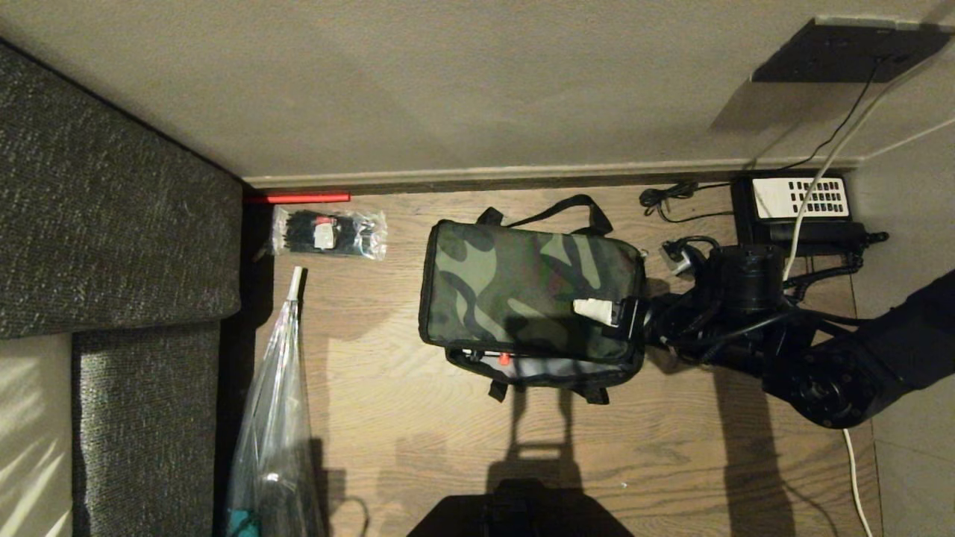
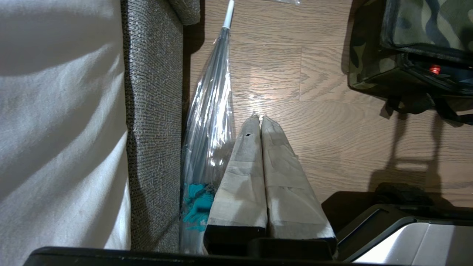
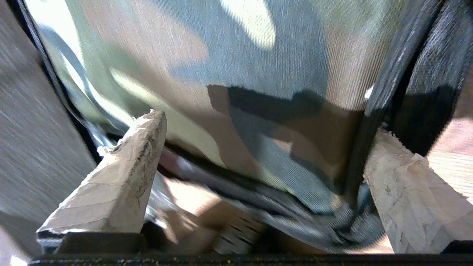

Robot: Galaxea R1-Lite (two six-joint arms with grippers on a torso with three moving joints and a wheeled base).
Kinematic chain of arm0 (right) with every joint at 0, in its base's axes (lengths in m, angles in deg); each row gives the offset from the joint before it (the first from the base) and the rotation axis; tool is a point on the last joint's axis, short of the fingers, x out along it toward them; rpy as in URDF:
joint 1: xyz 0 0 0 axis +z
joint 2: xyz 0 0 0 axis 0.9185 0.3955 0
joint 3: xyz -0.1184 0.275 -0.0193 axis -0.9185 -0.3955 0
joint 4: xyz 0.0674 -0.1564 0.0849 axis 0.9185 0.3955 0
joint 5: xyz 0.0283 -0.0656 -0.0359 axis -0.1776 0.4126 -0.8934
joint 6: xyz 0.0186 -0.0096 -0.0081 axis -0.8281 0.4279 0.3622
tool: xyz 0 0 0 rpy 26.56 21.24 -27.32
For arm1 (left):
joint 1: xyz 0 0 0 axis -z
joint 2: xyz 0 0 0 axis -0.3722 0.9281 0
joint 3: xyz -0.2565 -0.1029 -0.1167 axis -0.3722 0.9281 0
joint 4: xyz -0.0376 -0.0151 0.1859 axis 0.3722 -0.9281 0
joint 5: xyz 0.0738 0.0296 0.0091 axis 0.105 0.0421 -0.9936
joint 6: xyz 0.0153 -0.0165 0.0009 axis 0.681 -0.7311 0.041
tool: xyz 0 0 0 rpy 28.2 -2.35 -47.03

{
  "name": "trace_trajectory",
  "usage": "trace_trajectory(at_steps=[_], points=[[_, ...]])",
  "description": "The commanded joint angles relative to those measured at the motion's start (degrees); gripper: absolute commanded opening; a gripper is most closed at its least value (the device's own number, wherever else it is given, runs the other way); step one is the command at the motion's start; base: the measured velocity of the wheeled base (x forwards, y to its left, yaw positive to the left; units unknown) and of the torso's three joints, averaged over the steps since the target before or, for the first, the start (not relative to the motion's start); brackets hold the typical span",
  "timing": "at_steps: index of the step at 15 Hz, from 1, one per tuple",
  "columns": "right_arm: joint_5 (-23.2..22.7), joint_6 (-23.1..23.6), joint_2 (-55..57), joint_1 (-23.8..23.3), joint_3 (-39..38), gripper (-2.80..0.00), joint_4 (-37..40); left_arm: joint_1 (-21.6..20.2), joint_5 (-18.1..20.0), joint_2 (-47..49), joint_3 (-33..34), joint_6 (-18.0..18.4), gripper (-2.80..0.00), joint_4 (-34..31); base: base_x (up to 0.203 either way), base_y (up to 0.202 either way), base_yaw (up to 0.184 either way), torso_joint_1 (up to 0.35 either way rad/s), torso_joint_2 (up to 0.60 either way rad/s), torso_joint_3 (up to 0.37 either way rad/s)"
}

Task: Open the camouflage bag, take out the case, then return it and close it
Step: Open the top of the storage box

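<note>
**Right tool straddles the lid's corner**

The boxy camouflage bag [image 1: 531,287] with its green, black and tan fabric lid sits on the wooden floor [image 1: 418,440], long axis running sideways across the robot's front. The right tool [image 1: 608,312], spread wide and holding nothing, reaches in from the bag's right end, one finger [image 3: 122,173] over the lid's near edge, the other [image 3: 410,188] outside its black trim. The left tool [image 2: 260,123], pressed shut and empty, hangs well away beside the grey sofa [image 2: 153,111], so the right arm is plainly nearer.
</note>
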Motion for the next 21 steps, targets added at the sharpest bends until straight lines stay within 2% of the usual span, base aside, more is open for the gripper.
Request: trace_trajectory(at_steps=[1,4,6,8,10,12,17,19,21], points=[[-0.1,-2.0,-1.1,0.4,1.1,0.0,-0.3,0.0,0.0,-0.1,0.2,0.0,-2.8,0.0,0.0,0.0,0.0,0.0,0.0,0.0],[-0.2,-2.3,-1.3,0.4,1.1,0.0,-0.2,0.0,0.0,-0.1,0.2,0.0,-2.8,0.0,0.0,0.0,0.0,0.0,0.0,0.0],[-0.4,-5.6,-6.2,0.3,1.5,0.0,0.0,0.0,0.0,-0.1,0.2,0.0,-2.8,0.0,0.0,0.0,0.0,0.0,0.0,0.0],[-0.8,-11.1,-10.5,0.3,2.0,0.0,0.3,0.0,0.0,-0.1,0.2,0.0,-2.8,0.0,0.0,0.0,0.0,0.0,0.0,0.0],[-0.9,-11.4,-10.7,0.3,2.2,0.0,0.4,0.0,0.0,-0.1,0.2,0.0,-2.8,0.0,0.0,0.0,0.0,0.0,0.0,0.0],[-1.2,-14.8,-13.3,0.1,4.9,0.0,0.5,0.0,0.0,-0.1,0.2,0.0,-2.8,0.0,0.0,0.0,0.0,0.0,0.0,0.0],[-0.9,-18.0,-13.2,0.1,9.4,0.0,0.5,0.0,0.0,-0.1,0.2,0.0,-2.8,0.0,0.0,0.0,0.0,0.0,0.0,0.0],[-0.9,-18.0,-13.1,0.1,9.5,0.0,0.4,0.0,0.0,-0.1,0.2,0.0,-2.8,0.0,0.0,0.0,0.0,0.0,0.0,0.0],[-0.2,-17.8,-9.6,-0.5,14.0,0.0,-1.2,0.0,0.0,-0.1,0.2,0.0,-2.8,0.0,0.0,0.0,0.0,0.0,0.0,0.0]])
